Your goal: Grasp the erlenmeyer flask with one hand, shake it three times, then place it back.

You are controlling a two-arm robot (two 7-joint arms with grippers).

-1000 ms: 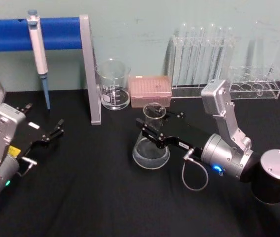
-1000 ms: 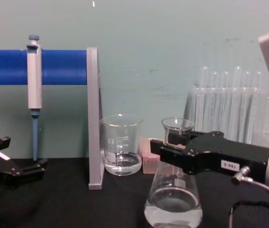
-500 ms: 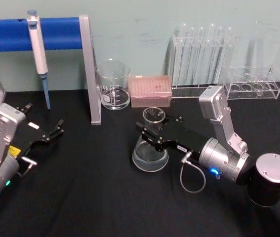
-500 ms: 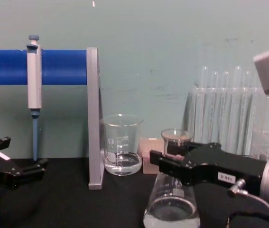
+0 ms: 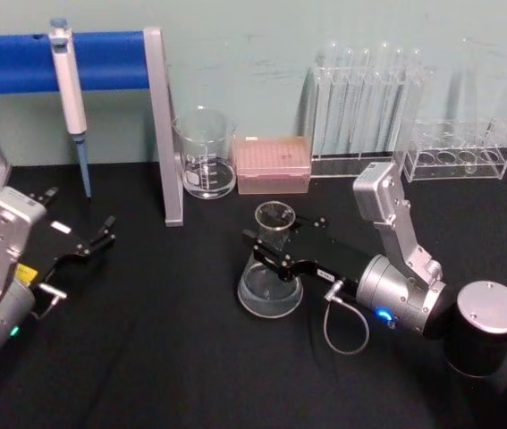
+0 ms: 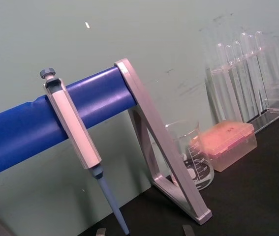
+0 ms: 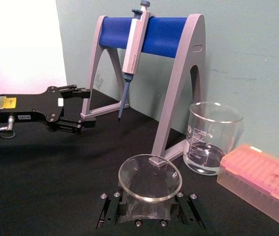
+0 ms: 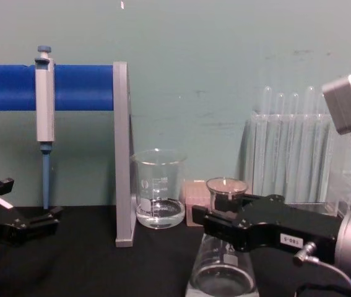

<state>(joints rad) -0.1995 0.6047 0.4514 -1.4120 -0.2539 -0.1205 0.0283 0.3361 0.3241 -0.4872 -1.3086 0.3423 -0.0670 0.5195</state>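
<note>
My right pincer is clamped on the flask by its neck (left pincer parked, fingers apart); the set-down probably remains.

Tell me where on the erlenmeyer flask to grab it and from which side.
Grip the erlenmeyer flask at its narrow neck, just under the flared rim, coming in level from the robot's right, as the right gripper does. The neck fits between the fingers, the rim should stop slipping, and the wide base is too broad.
</note>
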